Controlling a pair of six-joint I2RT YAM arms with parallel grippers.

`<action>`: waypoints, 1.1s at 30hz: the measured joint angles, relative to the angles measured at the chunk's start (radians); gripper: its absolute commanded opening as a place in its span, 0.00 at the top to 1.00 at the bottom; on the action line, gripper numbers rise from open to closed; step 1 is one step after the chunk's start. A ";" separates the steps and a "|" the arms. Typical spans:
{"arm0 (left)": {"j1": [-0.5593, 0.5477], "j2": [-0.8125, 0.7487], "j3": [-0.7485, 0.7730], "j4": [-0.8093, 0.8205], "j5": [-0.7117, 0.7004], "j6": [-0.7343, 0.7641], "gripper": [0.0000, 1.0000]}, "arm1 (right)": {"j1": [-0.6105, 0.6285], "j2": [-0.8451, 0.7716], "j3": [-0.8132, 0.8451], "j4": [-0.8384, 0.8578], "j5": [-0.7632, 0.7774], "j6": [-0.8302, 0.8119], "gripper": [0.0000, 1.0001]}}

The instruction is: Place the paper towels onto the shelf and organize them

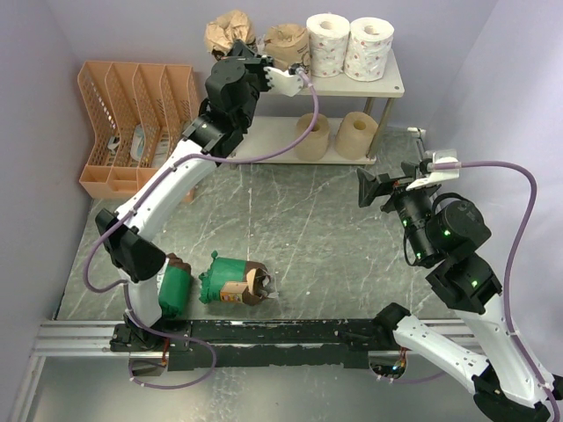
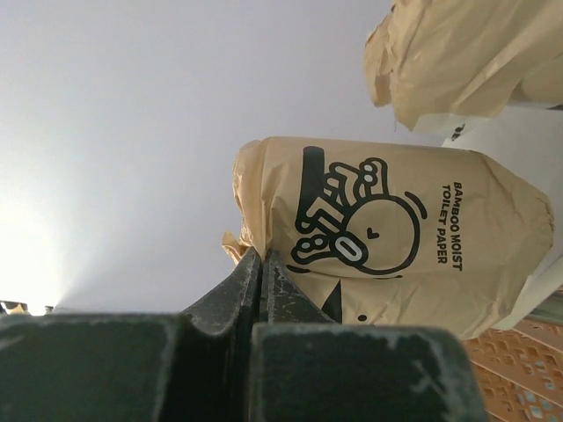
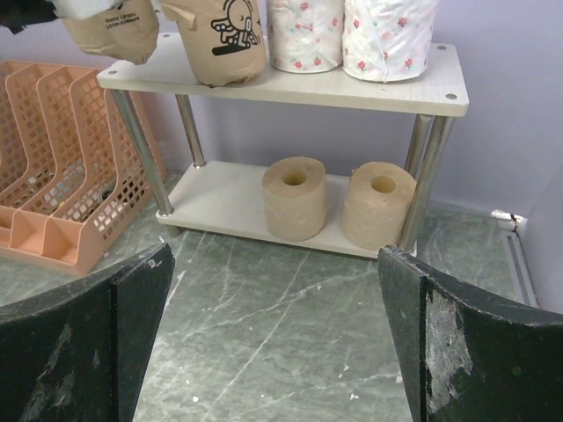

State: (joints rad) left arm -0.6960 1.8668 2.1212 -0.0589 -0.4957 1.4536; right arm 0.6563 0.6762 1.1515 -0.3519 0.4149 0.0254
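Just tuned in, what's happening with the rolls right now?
The left claw is up at the top tier of the shelf, shut against the edge of a brown roll; whether it pinches the wrapper is unclear. That tier holds one other brown and two white rolls; two tan rolls stand below. The right claw hangs open over the table, facing the shelf. Two green rolls lie on the table, not yet shelved.

Robotics lab test cell: plain lavender walls (image 1: 35, 105) box in a green marbled table (image 1: 308, 229), where the left arm (image 1: 167, 185) and right arm (image 1: 457, 264), trailing purple cables (image 1: 489, 163), stand bolted to an aluminium rail (image 1: 79, 334) at the near edge.
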 measured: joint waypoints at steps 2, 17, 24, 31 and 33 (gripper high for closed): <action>0.013 0.006 -0.029 0.049 0.000 0.017 0.93 | 0.000 0.000 0.000 0.004 0.001 -0.001 0.00; 0.040 0.134 -0.065 0.281 0.026 0.058 0.74 | 0.000 0.000 0.000 0.003 0.023 -0.008 0.00; 0.040 0.135 -0.127 0.443 0.030 0.115 0.47 | 0.000 0.002 0.000 0.003 0.022 -0.007 0.00; 0.043 0.128 -0.113 0.477 0.021 0.104 0.11 | 0.000 0.028 -0.031 0.019 -0.052 0.039 0.00; 0.044 0.117 -0.114 0.473 0.011 0.092 0.00 | 0.000 0.044 -0.077 0.047 -0.090 0.089 0.00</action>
State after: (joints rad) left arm -0.6521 1.9835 2.0075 0.4141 -0.4847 1.5459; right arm 0.6563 0.7200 1.0748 -0.3046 0.3248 0.1146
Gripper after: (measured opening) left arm 0.853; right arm 0.999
